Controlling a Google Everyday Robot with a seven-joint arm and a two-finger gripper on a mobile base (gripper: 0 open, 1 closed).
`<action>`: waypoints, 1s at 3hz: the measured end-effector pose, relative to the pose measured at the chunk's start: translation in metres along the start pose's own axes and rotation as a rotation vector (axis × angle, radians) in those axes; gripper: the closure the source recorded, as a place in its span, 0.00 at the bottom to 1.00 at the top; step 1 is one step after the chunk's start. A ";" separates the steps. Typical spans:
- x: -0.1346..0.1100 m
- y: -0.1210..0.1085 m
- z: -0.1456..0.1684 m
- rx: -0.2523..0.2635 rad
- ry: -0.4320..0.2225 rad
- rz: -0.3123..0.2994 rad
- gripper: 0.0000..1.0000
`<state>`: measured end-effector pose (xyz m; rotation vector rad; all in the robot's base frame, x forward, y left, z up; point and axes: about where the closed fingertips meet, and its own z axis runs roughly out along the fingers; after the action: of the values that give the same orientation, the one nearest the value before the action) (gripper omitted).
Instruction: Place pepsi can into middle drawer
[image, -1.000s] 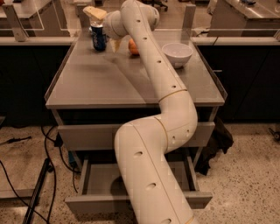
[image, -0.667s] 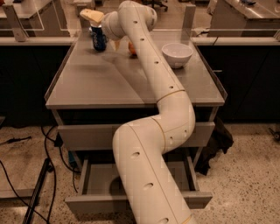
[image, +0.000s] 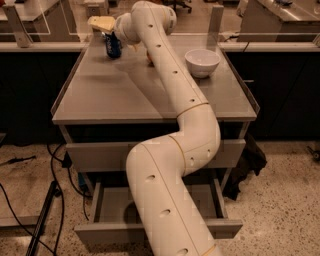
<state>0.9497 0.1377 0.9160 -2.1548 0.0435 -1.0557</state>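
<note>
One tool (image: 102, 24), pale yellow at the end of the white arm (image: 170, 85), hangs right over the top of the can (image: 113, 46). It is open, not closed on the can. The blue can stands upright at the far left corner of the table (image: 100, 95), well apart from the white bowl (image: 202, 62) on the far right side. Down below, the middle drawer (image: 100, 233) is pulled out, and the arm's lower part crosses in front of it.

The step in hand looks like taking hold of the can. To do it well, the tool should come straight down, centred on the can and gripping its sides below the rim, so it does not tip or skid toward the table's edge. Lift clear only once the grip is firm. Then swing wide of the bowl on the way down to the drawer.

Against the earlier frames, the tool has turned a little and sits closer to the can's top. The can, the bowl and the open drawer are where they were.
</note>
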 end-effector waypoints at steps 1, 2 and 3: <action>0.002 0.001 0.002 0.014 0.020 -0.098 0.00; 0.008 0.003 0.004 0.054 0.065 -0.177 0.00; 0.008 0.003 0.004 0.054 0.064 -0.177 0.00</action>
<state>0.9585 0.1353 0.9177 -2.1053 -0.1465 -1.2122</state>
